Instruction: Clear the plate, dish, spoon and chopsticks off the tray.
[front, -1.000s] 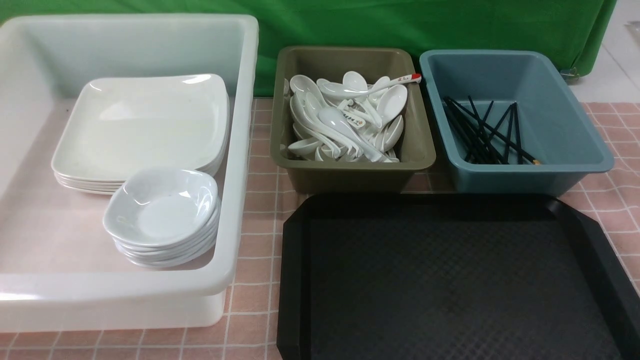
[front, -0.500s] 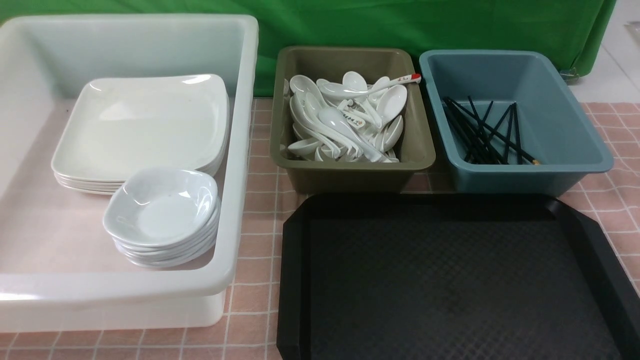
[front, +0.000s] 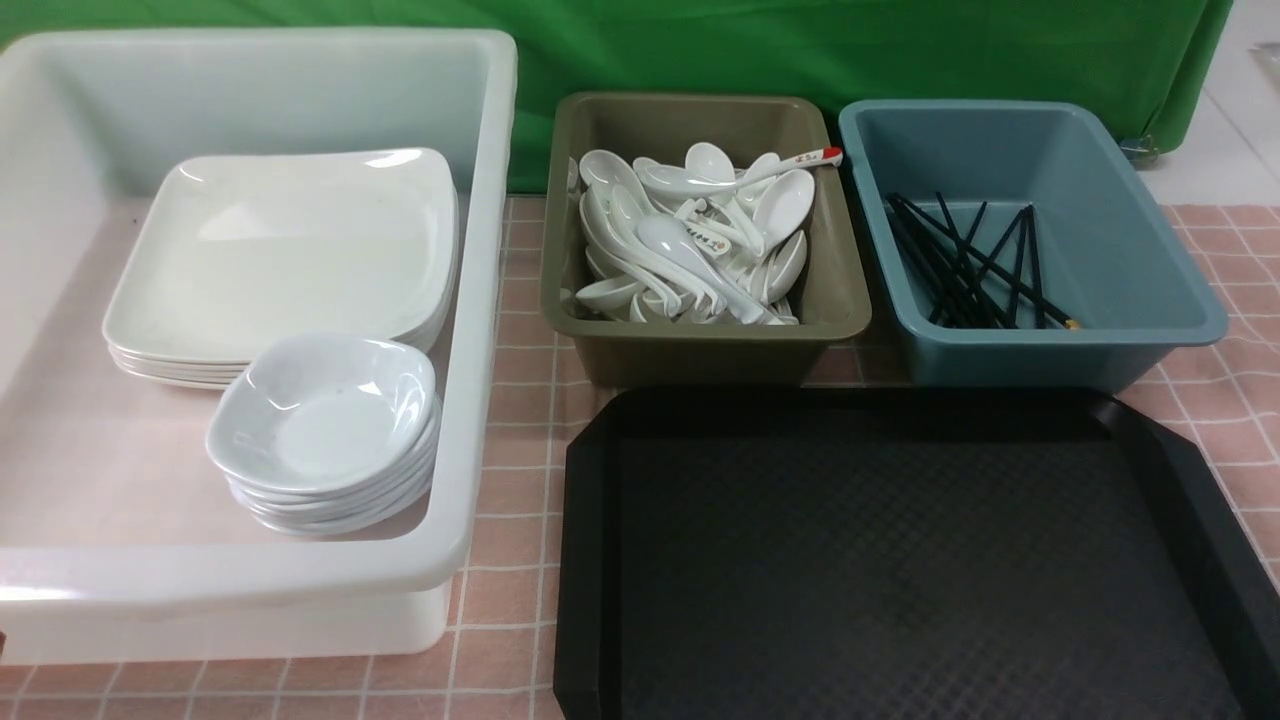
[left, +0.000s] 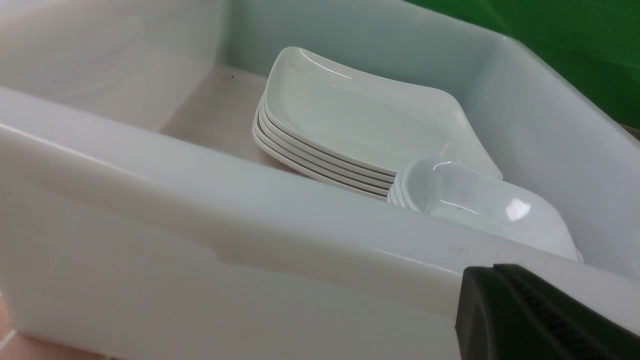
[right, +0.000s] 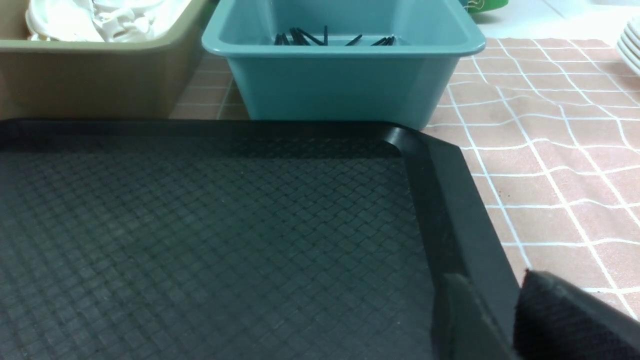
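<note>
The black tray (front: 900, 560) lies bare at the front right, and its textured floor (right: 200, 225) fills the right wrist view. The plate (front: 290, 250) tops a stack of square plates in the white tub (front: 480, 300). In front of it, the dish (front: 325, 410) tops a stack of small dishes. White spoons (front: 690, 240) fill the olive bin (front: 700, 350). Black chopsticks (front: 970, 270) lie in the blue bin (front: 1050, 355). My left gripper (left: 492, 272) is shut and empty outside the tub's near wall. My right gripper (right: 492, 285) stands open and empty over the tray's right rim. Neither gripper shows in the front view.
The three containers stand in a row behind and left of the tray on a pink checked cloth (front: 510, 500). A green backdrop (front: 800, 50) closes the far side. In the right wrist view, another stack of white plates (right: 631, 42) sits far off on the cloth.
</note>
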